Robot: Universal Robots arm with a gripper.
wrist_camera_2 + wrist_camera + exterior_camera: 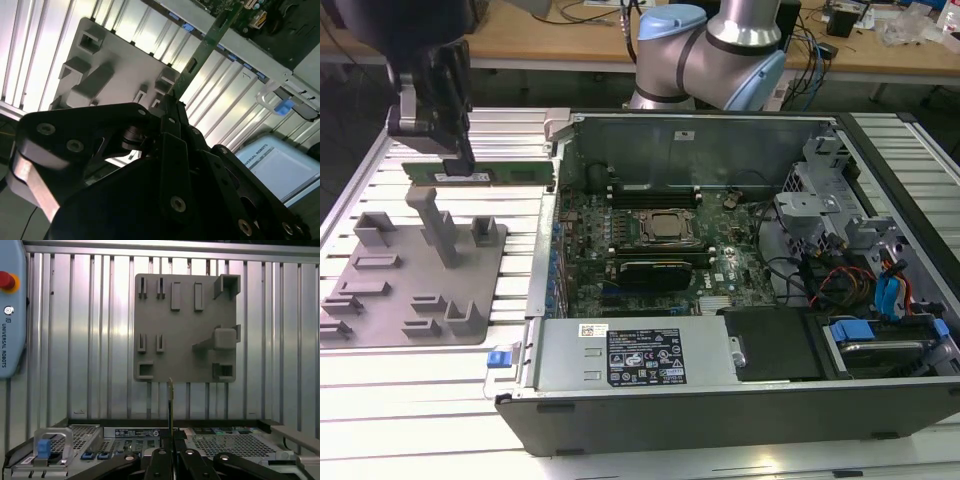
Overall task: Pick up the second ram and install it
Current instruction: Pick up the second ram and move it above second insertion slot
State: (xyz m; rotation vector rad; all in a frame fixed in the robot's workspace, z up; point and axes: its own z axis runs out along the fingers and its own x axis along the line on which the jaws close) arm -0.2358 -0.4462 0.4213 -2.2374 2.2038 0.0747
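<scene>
Green second ram (515,170) with pale label (472,178), clamped in pincer (463,160), above grey fixture (390,290)

Your ribbed metal worktop (410,400) shows bright glare along its slats. Behind the worktop you see a wooden desk (540,42) strewn with cables (812,45). Beyond the worktop's far corner, on the exterior view's left, lies dark floor (345,120).

Ribbed metal table (420,400): grey fixture plate (395,300), open computer case (720,405).
</scene>
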